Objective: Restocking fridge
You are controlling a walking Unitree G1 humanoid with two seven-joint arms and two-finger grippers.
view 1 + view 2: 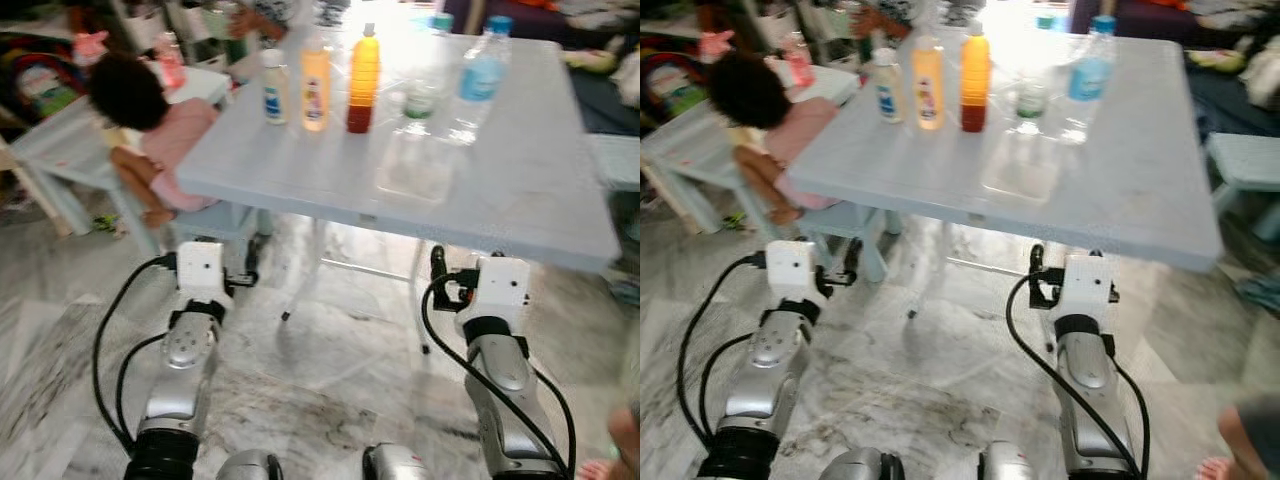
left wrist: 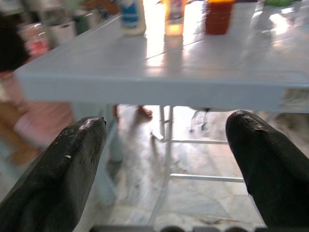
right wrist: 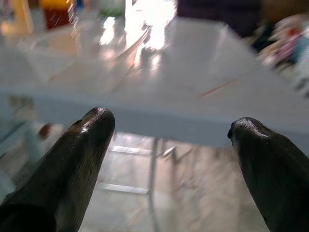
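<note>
Left eye view: A pale blue table point(image 1: 520, 190) stands before the robot on a marbled floor point(image 1: 330, 380). Along its far side stands a row of bottles: a small white bottle with a blue label point(image 1: 274, 88), a pale orange bottle point(image 1: 315, 83), a tall orange juice bottle with a dark red base point(image 1: 363, 80), a clear bottle with a green band point(image 1: 423, 92) and a clear water bottle with a blue cap and label point(image 1: 477, 78). A clear plastic container point(image 1: 415, 168) lies nearer the table's front edge, just ahead of the green-banded bottle. Both silver arms reach forward below the table edge. A person in pink point(image 1: 160, 130) sits at the table's left corner beside a light blue chair point(image 1: 60, 150).

Right eye view: Same arrangement. Bottles upright and apart from one another; the container is untouched. A person's foot point(image 1: 1220, 468) shows at the lower right corner.

Left wrist view: The left gripper point(image 2: 166, 145) has its fingers spread wide, nothing between them, level with the table's front edge. The three leftmost bottles show beyond, well apart from it.

Right wrist view: The right gripper point(image 3: 171, 140) is likewise spread and empty, just short of the table edge. The image is blurred; the container lies on the tabletop beyond.
</note>
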